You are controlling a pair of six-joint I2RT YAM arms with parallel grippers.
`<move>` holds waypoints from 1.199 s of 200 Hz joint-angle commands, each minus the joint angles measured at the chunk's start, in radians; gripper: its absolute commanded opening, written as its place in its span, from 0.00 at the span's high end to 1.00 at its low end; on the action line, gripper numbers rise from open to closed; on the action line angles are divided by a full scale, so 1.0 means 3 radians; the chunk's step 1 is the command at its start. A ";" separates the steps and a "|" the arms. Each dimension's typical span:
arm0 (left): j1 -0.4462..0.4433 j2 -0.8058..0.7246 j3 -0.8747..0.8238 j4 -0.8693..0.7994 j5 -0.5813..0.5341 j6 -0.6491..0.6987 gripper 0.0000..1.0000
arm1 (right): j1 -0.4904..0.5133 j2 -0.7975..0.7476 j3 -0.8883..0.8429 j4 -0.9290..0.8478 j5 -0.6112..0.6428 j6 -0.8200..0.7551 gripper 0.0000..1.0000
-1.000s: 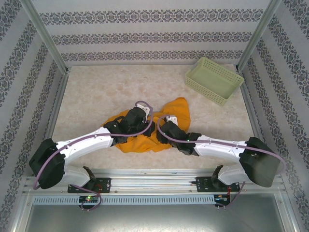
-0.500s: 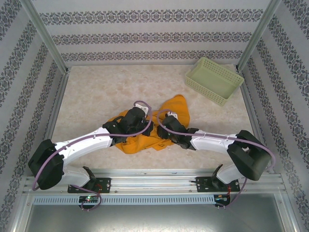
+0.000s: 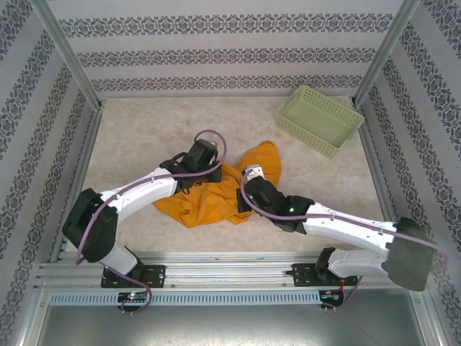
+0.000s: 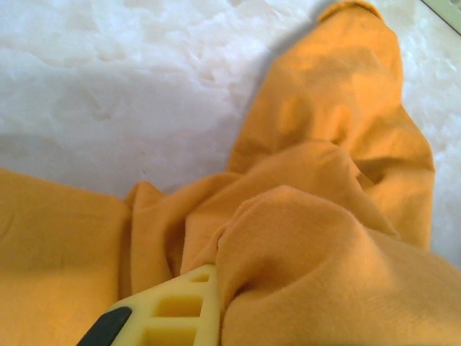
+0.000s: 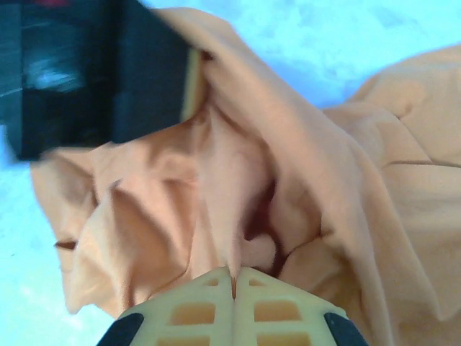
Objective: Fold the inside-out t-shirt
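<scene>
Shirt (image 3: pixel 216 200) sat in a crumpled heap mid-table (image 3: pixel 144 137), right by our arms. We had the right gripper (image 5: pixel 233 282) pinched shut on a ridge of cloth and the left gripper (image 3: pixel 213 171) just opening at another fold, presumably to spread it flat first.

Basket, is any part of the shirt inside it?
No, the shirt lies crumpled well apart from the basket, which sits at the far right corner.

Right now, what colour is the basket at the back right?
Pale green basket, clearest in the top view.
</scene>
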 commanded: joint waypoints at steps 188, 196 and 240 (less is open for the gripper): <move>-0.0525 -0.1275 -0.0981 -0.0334 -0.0362 -0.0258 0.39 | -0.0063 0.0115 -0.0367 0.0552 -0.0347 0.0512 0.67; -0.0534 -0.1278 -0.0991 -0.0317 -0.0359 -0.0276 0.39 | -0.0084 0.0209 -0.0288 0.0487 -0.0318 0.0529 0.69; -0.0623 -0.1270 -0.1079 -0.0127 -0.0237 -0.0360 0.39 | -0.0155 0.0631 -0.0060 0.0370 -0.0313 0.0608 0.72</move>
